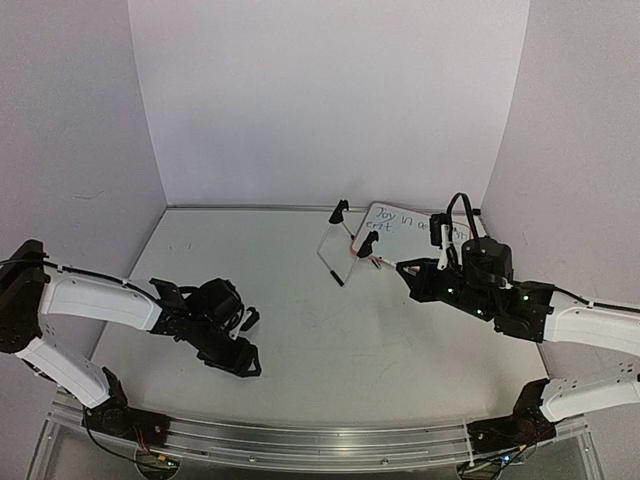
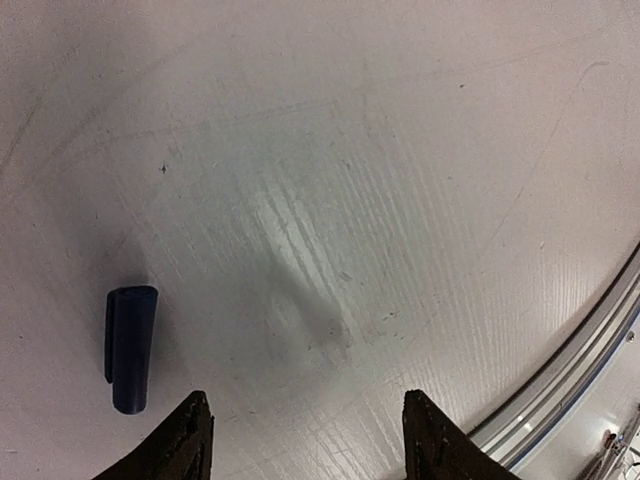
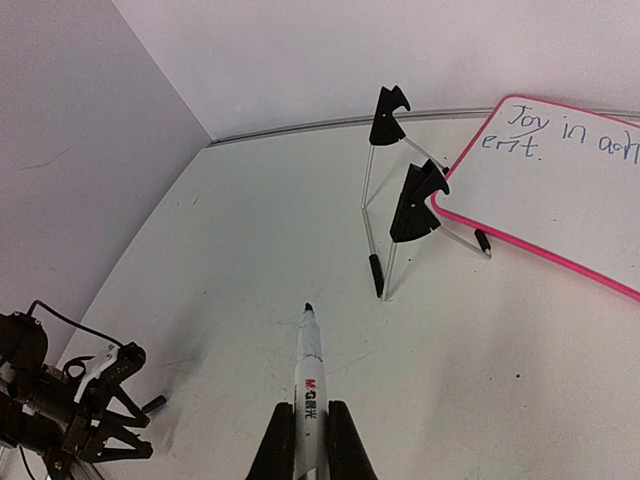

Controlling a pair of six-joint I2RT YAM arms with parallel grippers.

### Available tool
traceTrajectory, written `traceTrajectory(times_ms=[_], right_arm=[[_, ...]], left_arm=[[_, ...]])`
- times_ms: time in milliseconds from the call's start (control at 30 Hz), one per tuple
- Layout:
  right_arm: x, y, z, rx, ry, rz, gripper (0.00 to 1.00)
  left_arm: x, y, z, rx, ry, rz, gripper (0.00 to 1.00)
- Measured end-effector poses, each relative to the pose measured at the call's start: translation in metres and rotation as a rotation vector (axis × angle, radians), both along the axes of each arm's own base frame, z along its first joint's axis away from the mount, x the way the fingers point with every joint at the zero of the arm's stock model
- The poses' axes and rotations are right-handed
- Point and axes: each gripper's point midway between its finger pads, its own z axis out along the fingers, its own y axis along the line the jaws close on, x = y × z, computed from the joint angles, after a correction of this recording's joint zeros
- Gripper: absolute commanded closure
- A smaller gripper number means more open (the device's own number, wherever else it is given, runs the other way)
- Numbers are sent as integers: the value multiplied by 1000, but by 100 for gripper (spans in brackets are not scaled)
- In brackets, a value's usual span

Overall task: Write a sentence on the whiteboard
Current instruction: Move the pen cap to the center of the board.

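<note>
The whiteboard (image 3: 508, 235) has a pink rim and rests against a wire stand (image 3: 372, 215) with black clips, at the back right of the table. The sentence (image 3: 560, 135) is in blue marker along its top and starts "Joy in". In the top view the whiteboard (image 1: 400, 236) is partly hidden behind my right arm. My right gripper (image 3: 311, 418) is shut on a white marker (image 3: 309, 365), uncapped, with its tip pointing at the bare table short of the stand. My left gripper (image 2: 307, 412) hangs open over the table with nothing between its fingers. The marker's blue cap (image 2: 131, 347) lies just behind it.
An aluminium rail (image 1: 320, 435) runs along the table's near edge and shows close to my left gripper (image 1: 252, 343) as a rail (image 2: 570, 370) at lower right. White walls close in the table on three sides. The wire stand (image 1: 345, 245) juts forward of the board.
</note>
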Motion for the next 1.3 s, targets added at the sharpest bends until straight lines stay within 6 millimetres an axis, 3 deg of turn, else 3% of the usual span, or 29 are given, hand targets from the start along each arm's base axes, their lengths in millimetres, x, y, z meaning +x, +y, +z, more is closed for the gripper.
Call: traceTrajectory(times_ms=[300, 533, 800, 1300], right_arm=[[0, 0, 0, 6, 5, -3, 100], [0, 0, -1, 9, 7, -5, 100], [-4, -4, -2, 21, 12, -10, 100], [-7, -12, -9, 34, 25, -32, 100]], left_arm=[[24, 8, 32, 40, -132, 38, 24], [31, 25, 8, 145, -107, 73, 22], [27, 24, -9, 169, -61, 65, 23], [16, -11, -4, -31, 32, 84, 24]])
